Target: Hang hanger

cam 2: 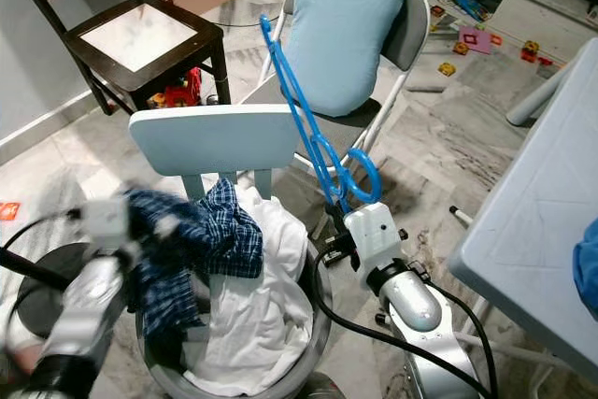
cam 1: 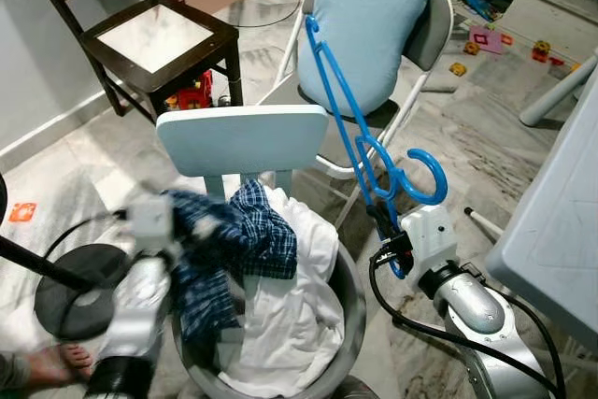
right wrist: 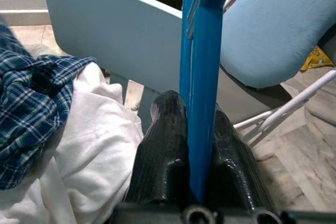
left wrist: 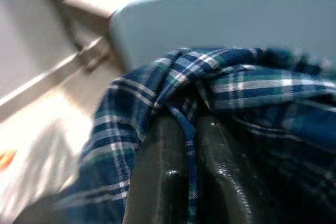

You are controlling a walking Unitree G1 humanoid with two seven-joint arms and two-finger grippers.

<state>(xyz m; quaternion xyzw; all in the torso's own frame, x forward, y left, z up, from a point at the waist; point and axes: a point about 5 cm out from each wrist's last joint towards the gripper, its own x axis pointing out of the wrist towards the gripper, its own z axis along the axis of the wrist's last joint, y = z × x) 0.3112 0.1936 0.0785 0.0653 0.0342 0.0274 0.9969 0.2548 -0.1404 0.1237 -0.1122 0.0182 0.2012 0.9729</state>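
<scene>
Blue hanger (cam 1: 350, 128), navy plaid shirt (cam 1: 229, 235), white cloth (cam 1: 294, 315).

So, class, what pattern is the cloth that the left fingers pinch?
Blue-and-white plaid shirt cloth, clearest in the left wrist view.

Counted: one blue plastic hanger (cam 1: 348, 114), one plaid shirt (cam 1: 229, 235), three chairs, one grey laundry basket (cam 1: 350, 320).

Blue plastic hanger (cam 1: 350, 123) stands tilted, hook low, clamped in right end effector (cam 1: 385, 221).
</scene>
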